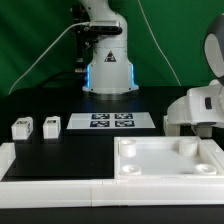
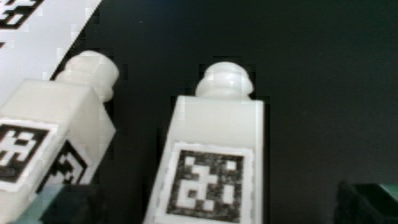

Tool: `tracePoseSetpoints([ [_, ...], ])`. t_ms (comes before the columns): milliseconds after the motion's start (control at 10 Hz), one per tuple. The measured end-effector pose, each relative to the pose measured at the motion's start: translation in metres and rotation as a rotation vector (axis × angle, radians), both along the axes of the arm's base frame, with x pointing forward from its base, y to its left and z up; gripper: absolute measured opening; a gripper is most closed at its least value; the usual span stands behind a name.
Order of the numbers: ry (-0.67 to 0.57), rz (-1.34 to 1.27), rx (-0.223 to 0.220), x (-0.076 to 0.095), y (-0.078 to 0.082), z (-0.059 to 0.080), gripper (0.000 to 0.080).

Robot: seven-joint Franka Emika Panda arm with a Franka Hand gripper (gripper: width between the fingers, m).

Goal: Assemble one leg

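Closest to the exterior camera runs a low white border [image 1: 55, 168] along the table's front. Just behind it, on the exterior view's right, lies the large flat square part [image 1: 168, 160]; the round corner sockets that show on it are empty. Over its far side hangs the arm [image 1: 200, 100], which hides the table under it. Farther back, on the exterior view's left, two tagged blocks [image 1: 20, 127] stand near each other. Then come the marker board [image 1: 110, 122] and, farthest, the robot base [image 1: 108, 70].

Only the wrist view shows what the arm covers. There the leg [image 2: 214, 150] is on the black table with its tag face toward the camera and its rounded peg pointing away. A second leg [image 2: 54, 120] is just beside it, apart. The gripper [image 2: 214, 205] is spread wide, with dark fingertips [image 2: 377, 200] on both sides of the leg, and it holds nothing.

I judge the task is at its beginning: no leg is grasped or seated. Closing on the leg, carrying it and fixing it in a socket all remain.
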State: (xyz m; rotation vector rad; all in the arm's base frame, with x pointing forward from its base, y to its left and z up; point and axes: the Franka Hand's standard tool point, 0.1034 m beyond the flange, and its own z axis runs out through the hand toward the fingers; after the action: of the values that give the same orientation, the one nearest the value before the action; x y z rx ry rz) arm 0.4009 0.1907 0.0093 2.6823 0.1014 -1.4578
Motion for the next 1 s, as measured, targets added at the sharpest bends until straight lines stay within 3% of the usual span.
tracePoseSetpoints([
  [600,-0.036,-0.005,0.006,-0.0043,-0.0005,-0.0073,0.062],
  [800,-0.037,-0.006,0.006,-0.0039,-0.001,-0.0073,0.0286],
  [1000,-0.037,-0.007,0.004,-0.0038,-0.0004,-0.0072,0.0288],
])
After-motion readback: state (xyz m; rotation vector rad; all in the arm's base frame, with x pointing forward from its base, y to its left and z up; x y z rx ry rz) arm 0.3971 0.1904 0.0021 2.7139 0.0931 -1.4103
